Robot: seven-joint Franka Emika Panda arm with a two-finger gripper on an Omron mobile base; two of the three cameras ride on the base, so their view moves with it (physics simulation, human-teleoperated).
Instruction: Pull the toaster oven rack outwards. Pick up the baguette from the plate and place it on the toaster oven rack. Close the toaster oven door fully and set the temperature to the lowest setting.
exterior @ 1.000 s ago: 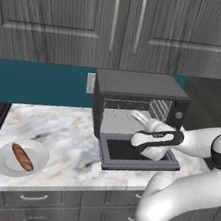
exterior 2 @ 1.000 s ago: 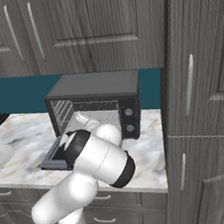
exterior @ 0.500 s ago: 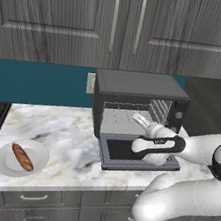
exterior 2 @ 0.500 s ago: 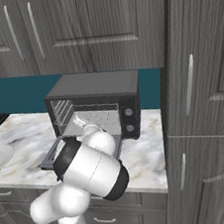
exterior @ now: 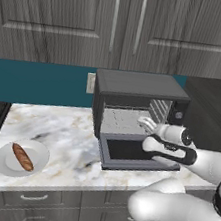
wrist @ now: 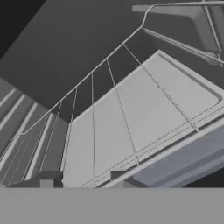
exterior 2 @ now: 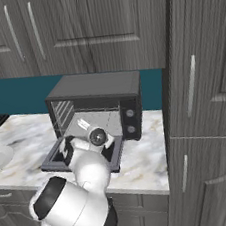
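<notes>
One toaster oven (exterior: 141,87) stands on the tabletop (exterior: 67,141), its toaster oven door (exterior: 136,154) dropped flat; one toaster oven rack (wrist: 131,109) inside; end effector (exterior: 143,122) at the cavity mouth, spread or pressed together I cannot tell; one baguette (exterior: 22,157) on one plate (exterior: 3,159), well apart to the left.

Toaster oven door (exterior: 138,157) lies open; baguette (exterior: 22,157) rests on plate (exterior: 4,159).
</notes>
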